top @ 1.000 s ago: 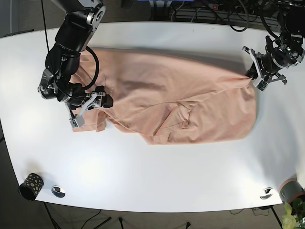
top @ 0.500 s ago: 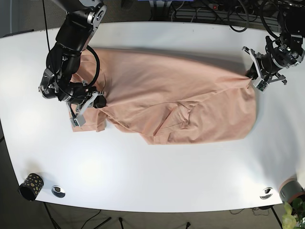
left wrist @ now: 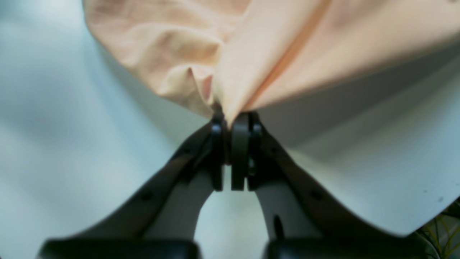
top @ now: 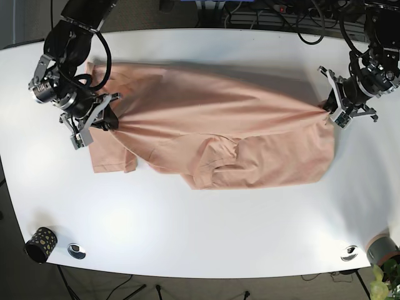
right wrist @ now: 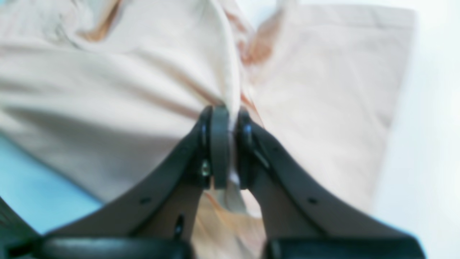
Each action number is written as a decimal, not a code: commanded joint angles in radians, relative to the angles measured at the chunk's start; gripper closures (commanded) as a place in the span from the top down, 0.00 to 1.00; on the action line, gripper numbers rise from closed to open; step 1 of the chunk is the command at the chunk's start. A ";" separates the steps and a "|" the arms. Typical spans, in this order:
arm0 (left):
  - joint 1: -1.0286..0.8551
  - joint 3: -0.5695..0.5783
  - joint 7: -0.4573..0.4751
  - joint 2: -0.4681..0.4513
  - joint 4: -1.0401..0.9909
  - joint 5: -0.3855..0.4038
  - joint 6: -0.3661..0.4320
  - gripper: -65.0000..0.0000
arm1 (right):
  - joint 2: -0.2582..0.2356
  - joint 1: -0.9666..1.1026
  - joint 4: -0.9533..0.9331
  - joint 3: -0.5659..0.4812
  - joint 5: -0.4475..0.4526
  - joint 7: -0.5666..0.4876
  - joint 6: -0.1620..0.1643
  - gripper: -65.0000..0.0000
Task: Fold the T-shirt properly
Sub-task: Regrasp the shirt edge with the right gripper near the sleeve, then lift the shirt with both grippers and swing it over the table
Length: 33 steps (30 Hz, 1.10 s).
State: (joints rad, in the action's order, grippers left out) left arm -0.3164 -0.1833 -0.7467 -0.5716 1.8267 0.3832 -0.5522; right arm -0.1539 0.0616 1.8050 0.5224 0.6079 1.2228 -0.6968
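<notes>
A peach-coloured T-shirt [top: 219, 134] is seen spread across the middle of a white table [top: 206, 231], stretched between two robot arms. In the base view the right gripper [top: 105, 120] appears at the picture's left side, and its jaws are pressed together on a bunched fold of the shirt near one sleeve. From that pinch, taut creases are drawn out across the cloth toward the far side. One sleeve [top: 112, 156] lies flat on the table just below the pinch. In the right wrist view the gripper [right wrist: 230, 124] is shown from close by (the picture is soft), with cloth [right wrist: 125, 90] nipped between the two dark fingers [right wrist: 220, 144].

The left gripper [top: 330, 105] is placed at the picture's right side, closed on the shirt's edge at that end. In the left wrist view the gripper [left wrist: 230, 126] is seen clamped on a gathered point of the fabric [left wrist: 251, 50], which fans upward and outward from the jaws; the white table surface [left wrist: 359, 151] lies beneath.

A loose, rumpled fold [top: 219, 156] is visible in the lower middle of the shirt. Near the table's front edge a dark patterned cup [top: 40, 244] stands at the left corner, with a small round metal object [top: 76, 250] just beside it, and another round metal object [top: 349, 253] rests near the right corner.
</notes>
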 commanded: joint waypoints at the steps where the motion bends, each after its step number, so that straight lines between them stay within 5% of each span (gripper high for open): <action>1: 0.023 -0.023 -0.007 -0.021 0.028 0.001 0.005 0.00 | -0.051 0.002 0.092 0.005 0.022 -0.022 -0.001 0.00; 6: 0.089 -0.009 -0.009 -0.028 0.021 -0.011 0.005 0.00 | -0.120 -0.029 0.126 0.005 0.022 -0.022 -0.001 0.00; 15: 0.303 0.202 -0.018 -0.035 0.018 -0.237 0.002 0.00 | -0.218 -0.225 0.036 -0.006 0.017 -0.022 -0.001 0.00; 23: 0.569 0.238 -0.155 0.055 -0.104 -0.249 -0.107 0.00 | -0.281 -0.461 -0.123 -0.103 0.014 -0.022 -0.001 0.00; 33: 0.843 0.247 -0.218 0.095 -0.249 -0.246 -0.145 0.00 | -0.336 -0.833 -0.343 -0.238 0.013 -0.022 -0.001 0.00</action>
State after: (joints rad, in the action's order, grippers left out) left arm 0.4641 0.0765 -0.9577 -0.4549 1.5852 0.1585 -0.6945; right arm -0.4606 -0.7013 1.4788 0.2916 0.6182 1.2278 -0.7013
